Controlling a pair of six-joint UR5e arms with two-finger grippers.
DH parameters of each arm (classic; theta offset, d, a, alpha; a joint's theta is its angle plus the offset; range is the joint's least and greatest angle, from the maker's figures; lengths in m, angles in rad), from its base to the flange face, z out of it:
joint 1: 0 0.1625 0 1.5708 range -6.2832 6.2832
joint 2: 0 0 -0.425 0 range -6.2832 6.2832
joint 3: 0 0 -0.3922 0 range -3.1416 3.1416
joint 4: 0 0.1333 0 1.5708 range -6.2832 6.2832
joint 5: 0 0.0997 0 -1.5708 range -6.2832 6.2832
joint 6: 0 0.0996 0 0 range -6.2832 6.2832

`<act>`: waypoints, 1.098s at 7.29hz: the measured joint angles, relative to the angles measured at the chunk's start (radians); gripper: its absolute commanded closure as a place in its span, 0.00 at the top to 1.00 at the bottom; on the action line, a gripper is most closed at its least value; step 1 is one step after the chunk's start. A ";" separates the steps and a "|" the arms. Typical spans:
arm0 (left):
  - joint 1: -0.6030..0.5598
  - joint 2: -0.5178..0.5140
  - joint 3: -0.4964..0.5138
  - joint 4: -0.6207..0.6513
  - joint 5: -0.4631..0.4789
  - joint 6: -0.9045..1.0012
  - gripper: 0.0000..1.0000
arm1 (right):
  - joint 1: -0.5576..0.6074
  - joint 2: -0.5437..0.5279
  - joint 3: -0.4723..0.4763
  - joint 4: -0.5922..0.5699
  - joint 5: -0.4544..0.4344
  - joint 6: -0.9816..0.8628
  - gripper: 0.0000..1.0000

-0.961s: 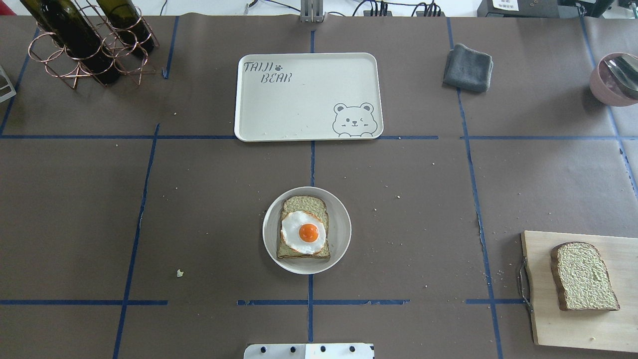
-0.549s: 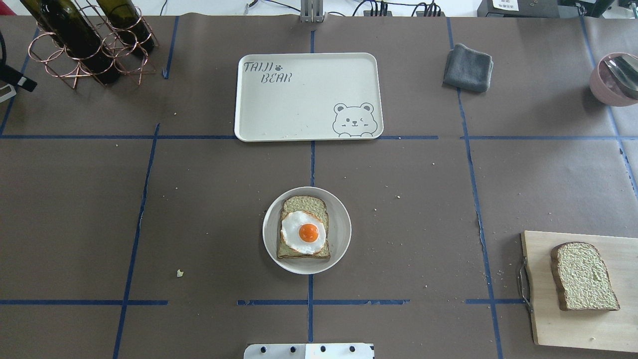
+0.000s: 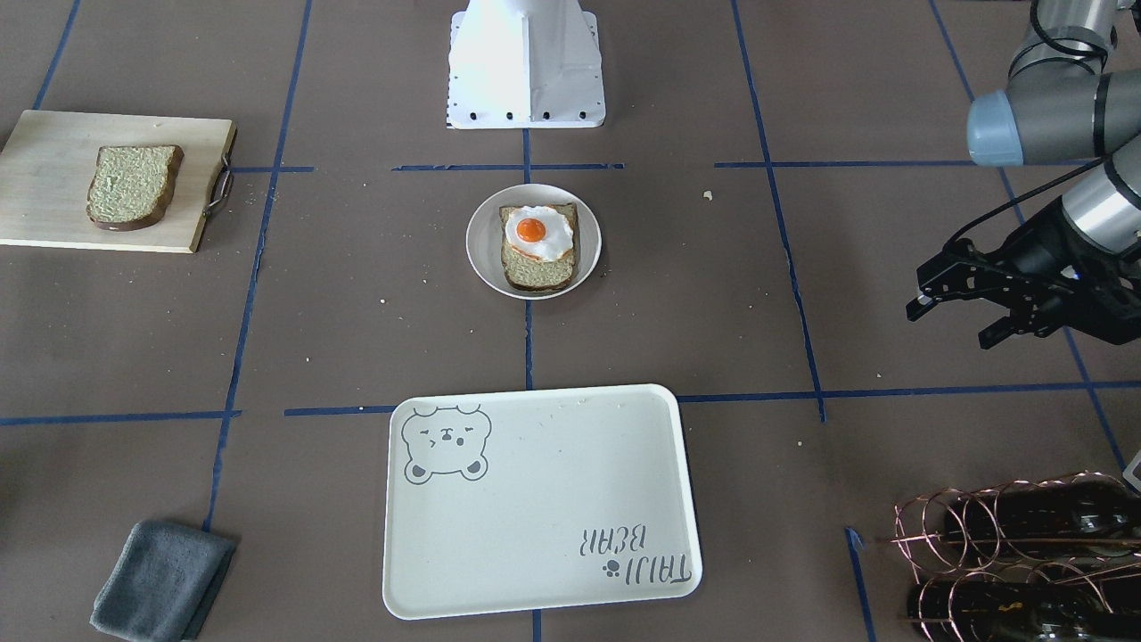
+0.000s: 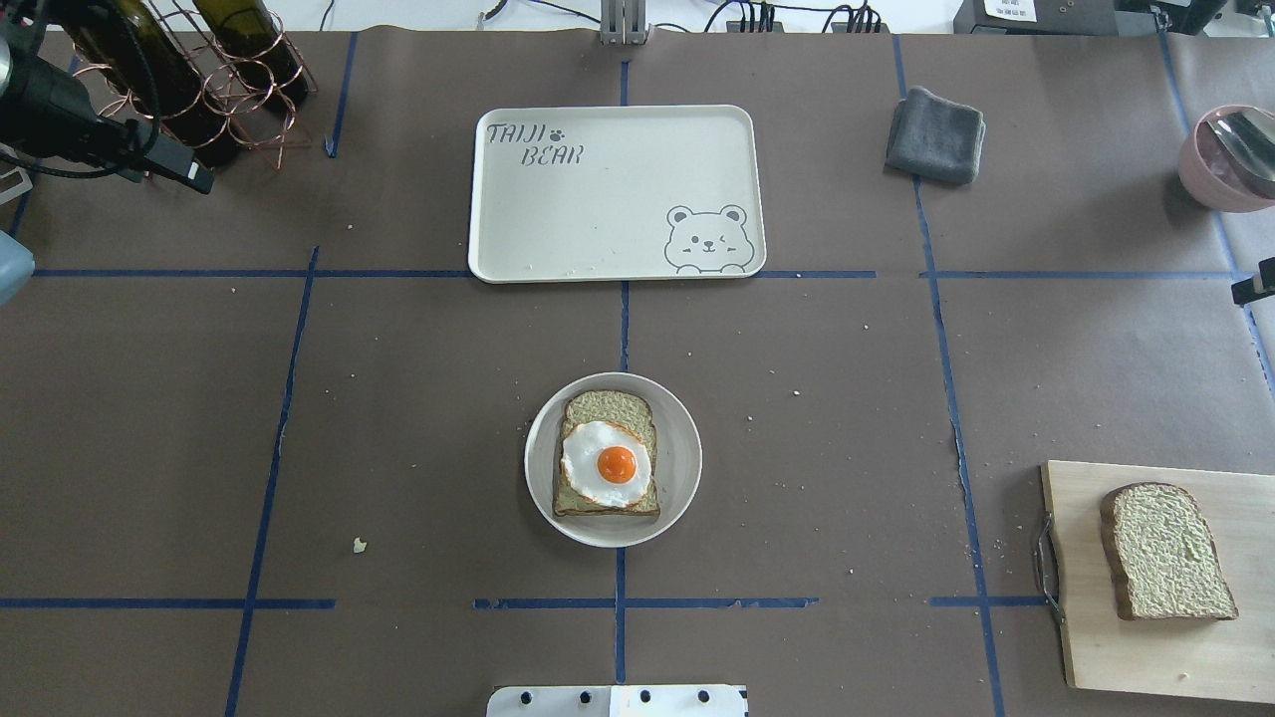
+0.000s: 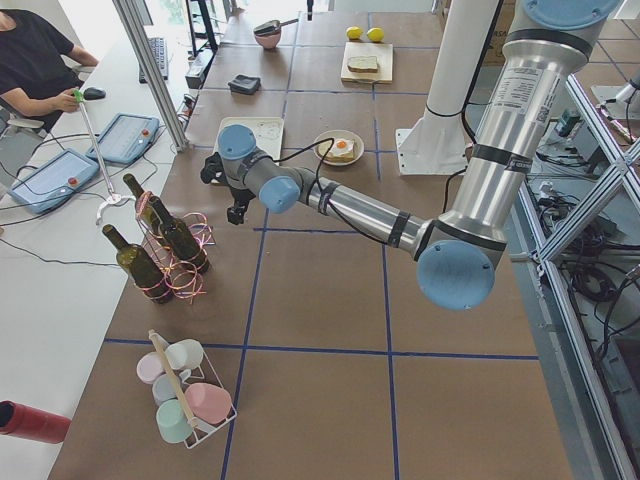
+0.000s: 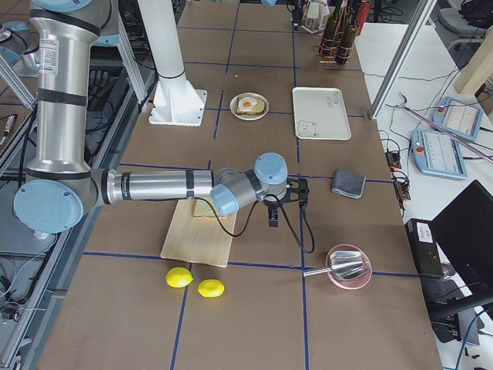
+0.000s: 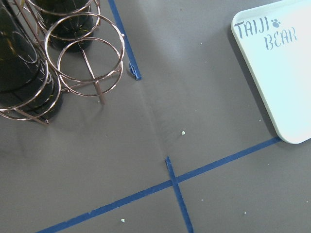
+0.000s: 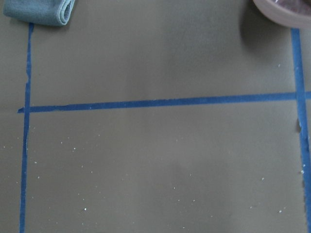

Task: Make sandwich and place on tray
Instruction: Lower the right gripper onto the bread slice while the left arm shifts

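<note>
One bread slice [image 4: 608, 406] lies on a small round plate [image 4: 687, 458] at the table's middle, with the fried egg [image 4: 606, 463] on top. The second slice [image 4: 1165, 553] lies on the wooden cutting board [image 4: 1096, 637] at the near right. The cream bear tray [image 4: 618, 189] is bare, at the far middle. My left gripper [image 3: 949, 325] hangs open and empty over the far left, near the wine rack, and shows in the overhead view [image 4: 184, 171]. My right gripper [image 6: 281, 204] hovers between the board and the grey cloth; it is open.
A copper wine rack with bottles [image 4: 179, 80] stands at the far left. A folded grey cloth [image 4: 934, 134] lies at the far right. A pink bowl with a spoon [image 4: 1230, 159] sits at the right edge. Two lemons [image 6: 192, 283] lie beyond the board.
My left gripper has come in from the left edge and moved rightward beside the wine rack. A dark tip of the right gripper now shows at the right edge. The food has not moved.
</note>
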 measured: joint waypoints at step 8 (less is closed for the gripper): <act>0.138 -0.018 -0.071 -0.083 0.083 -0.293 1.00 | -0.547 -0.387 0.157 0.432 -0.352 0.482 1.00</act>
